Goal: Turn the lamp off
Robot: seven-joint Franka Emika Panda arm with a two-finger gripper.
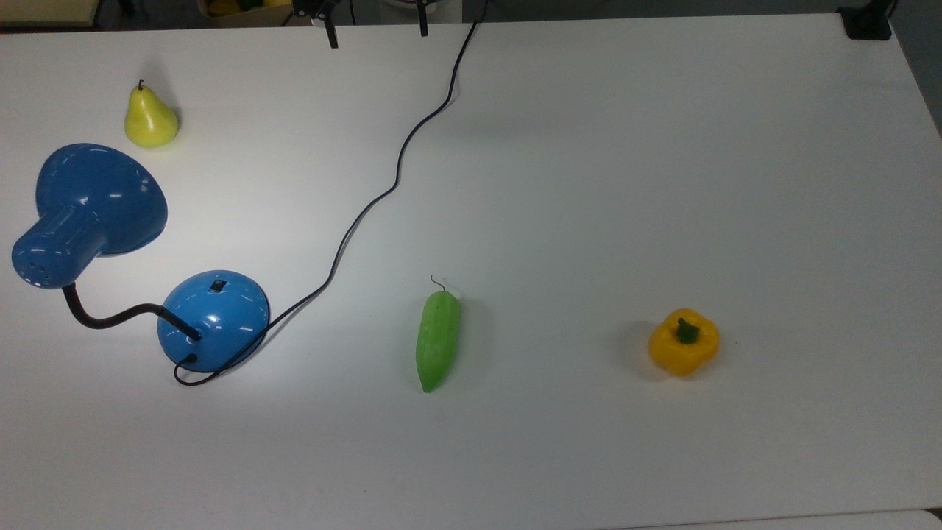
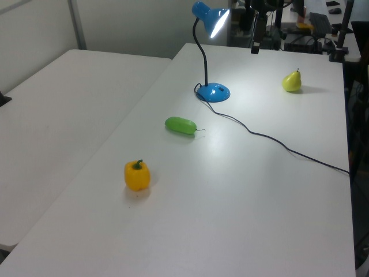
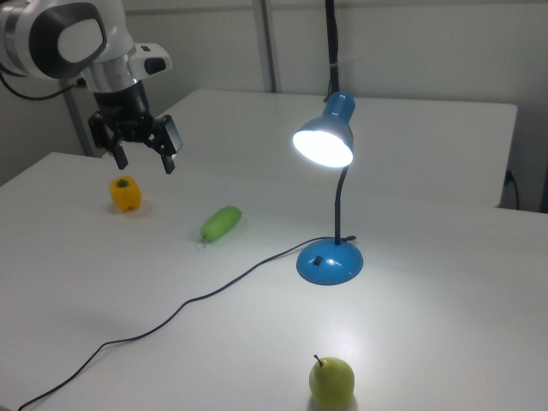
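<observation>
The lamp (image 3: 330, 197) stands lit on the white surface (image 3: 445, 282), its shade glowing above the round blue base. In front of the base lies a pear (image 3: 331, 381). To the lamp's left lie a green cucumber (image 3: 221, 223) and, farther left, a yellow pepper (image 3: 125, 193). Above them hangs the pincer (image 3: 144, 158), fingers spread apart, well apart from the lamp.

The white arm (image 3: 60, 38) is reaching in from the right view's upper left, its rounded last joint sitting high and the black wrist section pointing down beneath it. The gripper (image 3: 142, 158) is hanging in the air with its two black fingers (image 3: 169, 161) spread wide apart, nothing between them. In the top view the fingertips (image 1: 332, 35) are poking into the upper edge, again parted. In the left view one finger (image 2: 255, 46) is dangling near the top.
</observation>
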